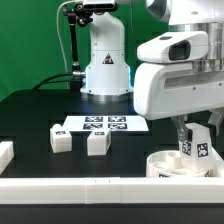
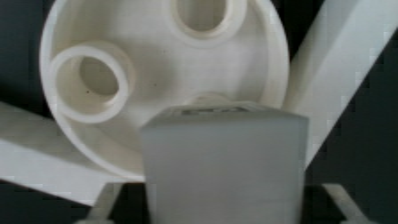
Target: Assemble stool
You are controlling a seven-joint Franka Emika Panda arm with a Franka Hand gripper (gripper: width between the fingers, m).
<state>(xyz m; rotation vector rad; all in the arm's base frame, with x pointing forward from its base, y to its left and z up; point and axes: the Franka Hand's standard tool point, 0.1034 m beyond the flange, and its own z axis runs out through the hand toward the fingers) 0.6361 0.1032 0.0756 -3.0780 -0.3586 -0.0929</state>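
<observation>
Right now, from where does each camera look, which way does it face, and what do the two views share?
Exterior view: off the arm, across the table from the robot base, facing it; shows the arm and the gripper shut on a leg.
Wrist view: on the wrist, looking along the held leg at the seat; the fingers show on either side of it.
Shared: that leg and the seat.

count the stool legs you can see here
3. One leg and a second leg lie loose on the table near the marker board; the third leg is gripped in the claw over the seat. None looks hidden.
</observation>
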